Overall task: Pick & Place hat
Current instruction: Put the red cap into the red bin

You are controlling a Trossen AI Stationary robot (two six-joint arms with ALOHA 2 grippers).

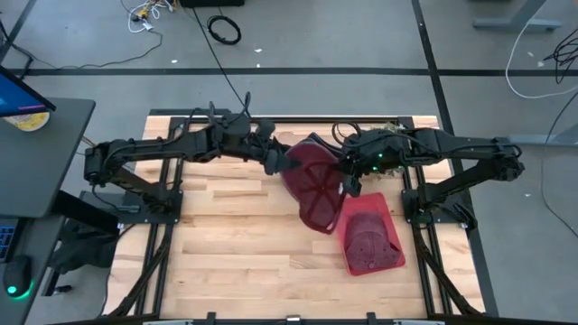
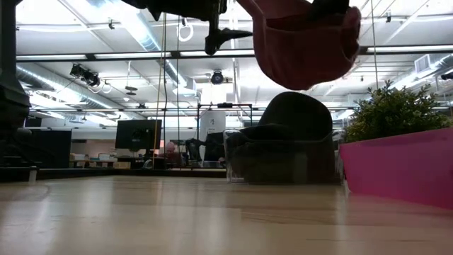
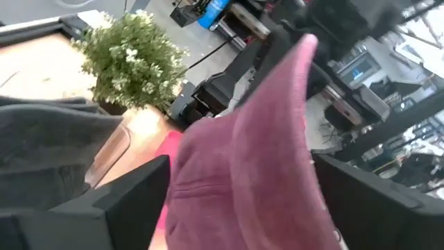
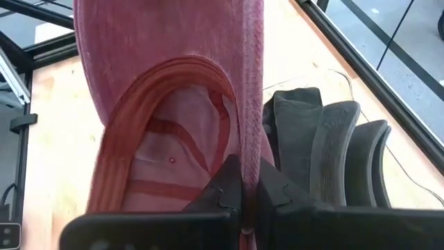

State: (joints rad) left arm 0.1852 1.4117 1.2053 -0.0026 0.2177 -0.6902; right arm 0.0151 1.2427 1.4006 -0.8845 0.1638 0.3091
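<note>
Right gripper [image 4: 243, 191] pinches the maroon hat [image 1: 312, 181] aloft above the bench [image 1: 235, 244]; left gripper [image 1: 278, 161], closing around its 9 o'clock edge.

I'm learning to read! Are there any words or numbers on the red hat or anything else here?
No words or numbers can be read anywhere.
Red hat, held up by the right claw: no writing shows.
Pink bin: plain.
Far-off screen: too small to read.

Grey floor [image 1: 361, 36], loose cables [image 1: 224, 29], ceiling strip lights [image 2: 85, 28], potted plant [image 2: 393, 110]
</note>
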